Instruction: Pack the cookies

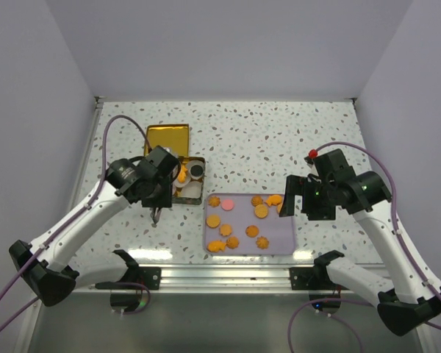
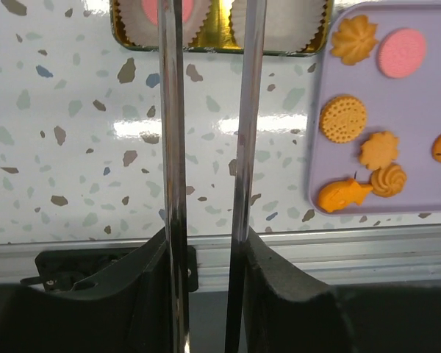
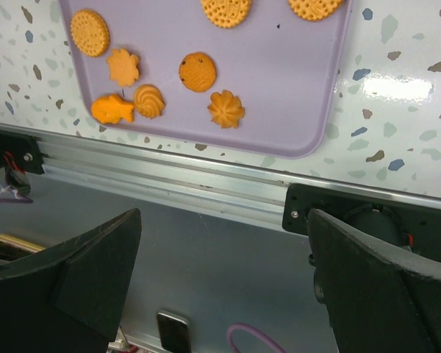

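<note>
Left gripper (image 2: pixel 208 29), apart and empty, hangs by the tin (image 2: pixel 132 45), likely bound for the tray (image 2: pixel 419 110) cookies (image 2: pixel 343 118); right gripper (image 3: pixel 220 294) gapes idle.

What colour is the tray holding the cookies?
The tray is pale lilac, clearest in the right wrist view.

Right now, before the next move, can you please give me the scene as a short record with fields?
tray: lilac, holds loose cookies, mostly orange, one pink cookie
tin: gold, open, left of the tray, white paper cups inside, dark cookie in one cup
left claw: long metal blades apart, nothing between them, near the tin
right claw: wide open, empty, by the tray's right end
</note>
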Robot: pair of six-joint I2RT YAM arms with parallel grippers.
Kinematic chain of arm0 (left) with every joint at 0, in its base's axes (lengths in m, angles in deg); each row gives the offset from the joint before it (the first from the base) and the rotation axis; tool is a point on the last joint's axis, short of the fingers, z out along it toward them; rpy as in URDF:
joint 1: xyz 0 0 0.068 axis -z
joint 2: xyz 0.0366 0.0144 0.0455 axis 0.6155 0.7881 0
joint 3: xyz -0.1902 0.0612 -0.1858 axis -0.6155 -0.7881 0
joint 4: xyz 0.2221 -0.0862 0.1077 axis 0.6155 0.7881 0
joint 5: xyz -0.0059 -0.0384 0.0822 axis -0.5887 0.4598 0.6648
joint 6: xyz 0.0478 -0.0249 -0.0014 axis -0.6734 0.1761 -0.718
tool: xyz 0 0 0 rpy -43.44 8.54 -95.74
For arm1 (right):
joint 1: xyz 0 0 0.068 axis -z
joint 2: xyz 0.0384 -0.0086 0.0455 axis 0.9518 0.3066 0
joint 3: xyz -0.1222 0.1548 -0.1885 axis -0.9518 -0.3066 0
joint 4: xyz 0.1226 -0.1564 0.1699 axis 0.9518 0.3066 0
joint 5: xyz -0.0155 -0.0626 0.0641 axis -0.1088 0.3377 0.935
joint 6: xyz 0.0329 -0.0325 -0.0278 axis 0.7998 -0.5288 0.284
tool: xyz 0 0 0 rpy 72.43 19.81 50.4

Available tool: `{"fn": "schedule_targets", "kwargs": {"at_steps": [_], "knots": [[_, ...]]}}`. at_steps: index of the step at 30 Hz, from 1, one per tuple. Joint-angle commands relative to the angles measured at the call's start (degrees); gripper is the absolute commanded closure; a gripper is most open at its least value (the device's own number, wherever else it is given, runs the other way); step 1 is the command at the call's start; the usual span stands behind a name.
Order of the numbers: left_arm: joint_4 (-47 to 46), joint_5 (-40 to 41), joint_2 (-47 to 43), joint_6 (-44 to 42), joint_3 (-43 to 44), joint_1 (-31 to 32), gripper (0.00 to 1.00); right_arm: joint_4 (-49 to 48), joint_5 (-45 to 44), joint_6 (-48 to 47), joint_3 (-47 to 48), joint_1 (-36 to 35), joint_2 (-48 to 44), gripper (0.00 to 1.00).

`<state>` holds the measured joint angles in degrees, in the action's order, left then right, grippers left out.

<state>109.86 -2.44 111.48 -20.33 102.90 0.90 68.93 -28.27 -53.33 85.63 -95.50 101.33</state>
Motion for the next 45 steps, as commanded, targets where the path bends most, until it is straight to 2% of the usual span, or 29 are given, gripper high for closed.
{"fn": "schedule_targets", "kwargs": {"at_steps": [1, 3, 13, 22, 28, 45], "knots": [[-1.9, -1.6, -0.8, -2.3, 4.0, 0.0, 0.61, 0.4, -0.2, -0.9, 1.4, -0.3, -0.9, 0.01], [-3.2, -2.0, 0.0, -2.3, 4.8, 2.0, 0.62, 0.6, -0.1, -0.7, 1.5, -0.3, -0.9, 0.01], [-10.3, 0.6, 12.5, 4.0, 8.2, 22.3, 0.63, 1.3, -1.2, 0.8, 2.5, -0.3, -1.1, 0.01], [-17.2, -0.2, 23.0, 5.7, 9.6, 32.9, 0.61, 3.9, -4.4, 1.2, 2.6, -0.3, -3.4, 0.01], [-15.4, 0.7, 28.6, 5.7, 12.3, 36.1, 0.58, 4.9, -5.5, 1.5, 2.4, -0.2, -4.4, 0.01], [-11.4, 2.7, 34.7, 4.8, 15.2, 39.3, 0.49, 5.3, -5.4, 1.8, 1.5, -0.3, -6.3, 0.01]]}}
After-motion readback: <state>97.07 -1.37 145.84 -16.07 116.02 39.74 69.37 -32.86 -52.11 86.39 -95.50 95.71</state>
